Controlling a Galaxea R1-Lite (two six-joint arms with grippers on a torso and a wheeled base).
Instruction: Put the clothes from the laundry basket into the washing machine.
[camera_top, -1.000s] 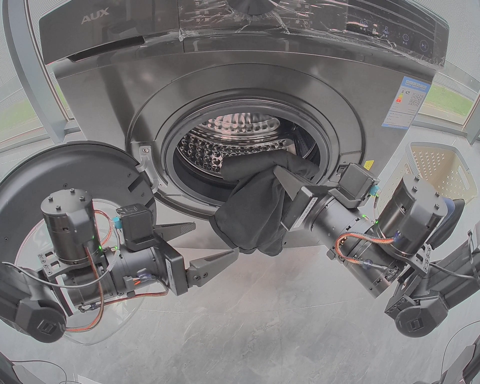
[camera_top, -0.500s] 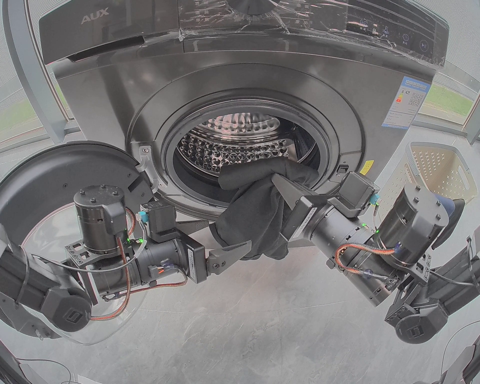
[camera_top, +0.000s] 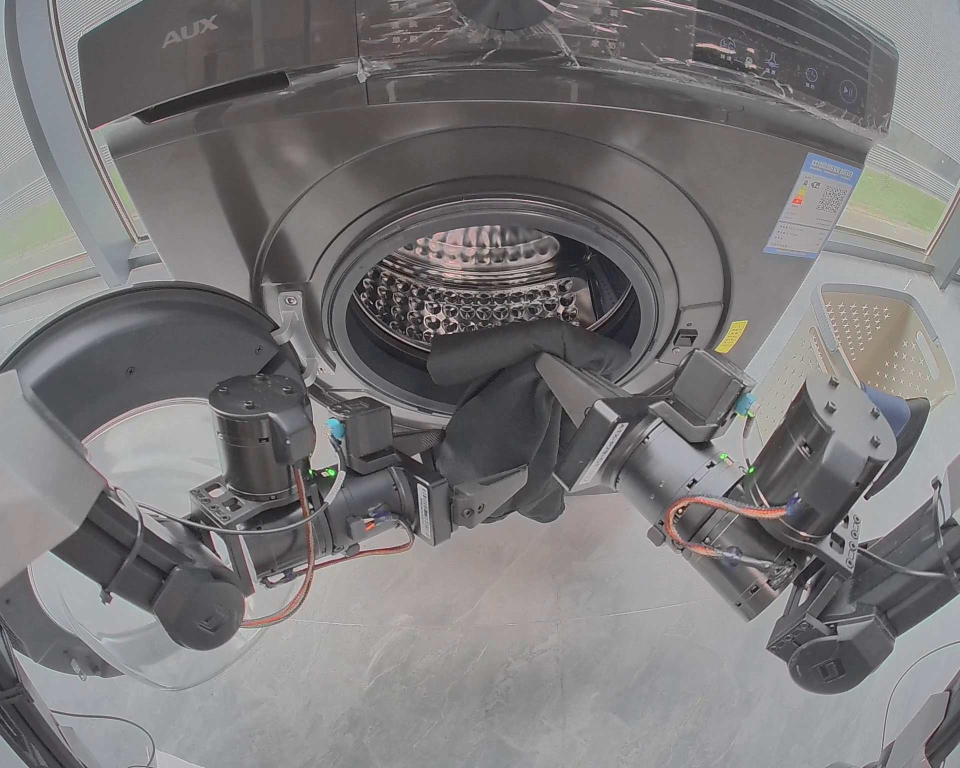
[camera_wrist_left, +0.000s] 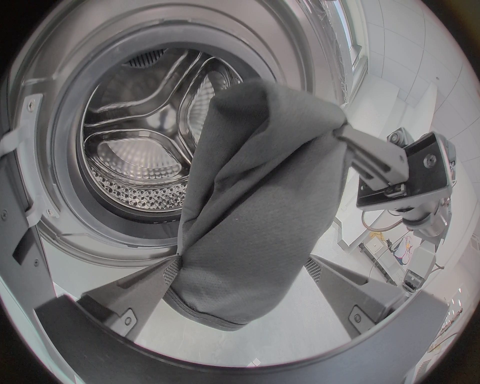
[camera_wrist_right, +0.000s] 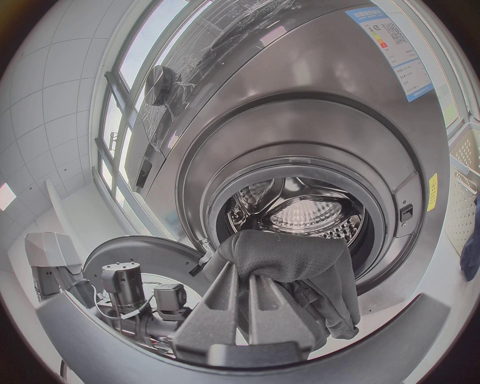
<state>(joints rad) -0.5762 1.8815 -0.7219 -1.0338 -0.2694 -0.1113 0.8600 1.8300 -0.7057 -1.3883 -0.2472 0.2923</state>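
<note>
Washer door (camera_top: 130, 340): I see it swung fully open at the far left, its round glass facing up and outward, beside the left arm.

Left gripper (camera_top: 470, 470): I read it as open wide. In the left wrist view its two fingers (camera_wrist_left: 145, 290) stand on either side of the garment's hanging lower end. One fingertip meets the cloth edge. I cannot tell whether the other touches.

Dark garment (camera_top: 500, 420): a dark grey piece of clothing, hanging in front of the lower rim of the drum opening. Its upper fold lies across the door seal and just into the mouth. The rest droops outside, above the floor (camera_top: 480, 640).

Washing machine (camera_top: 600, 170): a grey front-loader facing me. Its steel drum (camera_top: 470, 290) is visible through the open port behind the garment.

Right gripper (camera_top: 555, 375): I read it as closed on the dark garment. In the right wrist view its fingers (camera_wrist_right: 225, 300) lie close together with the cloth bunched over their tips.

Laundry basket (camera_top: 880, 330): a pale perforated basket on the floor to the right of the machine, behind the right arm.

Blue cloth (camera_top: 895, 410): draped at the basket's near edge, partly hidden by the arm.
</note>
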